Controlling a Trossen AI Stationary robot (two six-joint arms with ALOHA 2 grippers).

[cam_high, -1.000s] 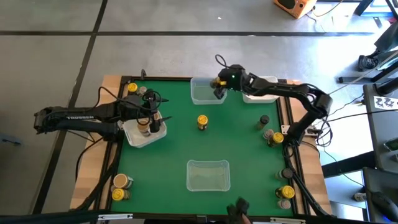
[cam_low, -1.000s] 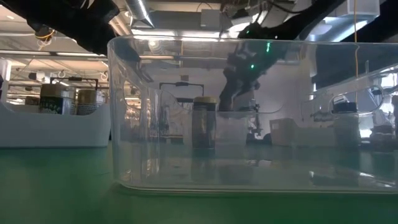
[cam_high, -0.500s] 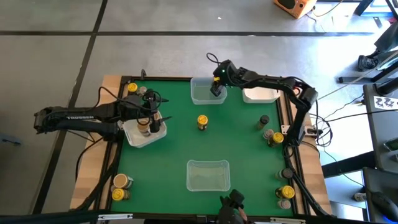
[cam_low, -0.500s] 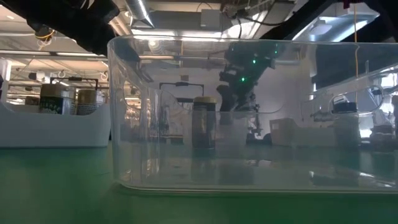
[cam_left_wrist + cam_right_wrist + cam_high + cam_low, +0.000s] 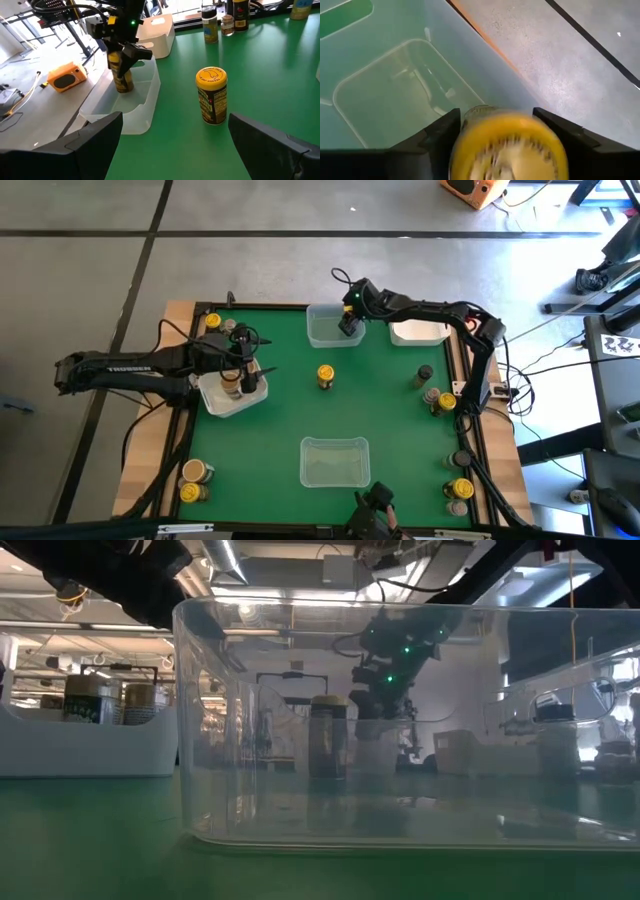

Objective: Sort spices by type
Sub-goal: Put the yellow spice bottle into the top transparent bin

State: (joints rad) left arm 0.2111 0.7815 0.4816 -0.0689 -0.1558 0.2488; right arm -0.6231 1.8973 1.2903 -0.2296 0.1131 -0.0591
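Lowering a yellow-lidded spice jar (image 5: 121, 75) into the clear tub (image 5: 330, 330) at the bench's far edge, the right hand (image 5: 349, 324) grips it; release comes next. Left hand (image 5: 243, 376) waits wide.

The high view looks straight down from well above, taking in the whole green tabletop (image 5: 380, 410) and both arms. The low view sits at tabletop height, pressed close behind a clear tub (image 5: 400, 720), looking level through its walls into the room. The left wrist view faces forward between the left hand's own fingers (image 5: 90, 145), across the tabletop toward the right hand (image 5: 125, 55). The right wrist view points steeply down, very near a yellow-lidded spice jar (image 5: 507, 145) between that hand's fingers, probably over the far clear tub (image 5: 395, 85), which the high and left wrist views share.
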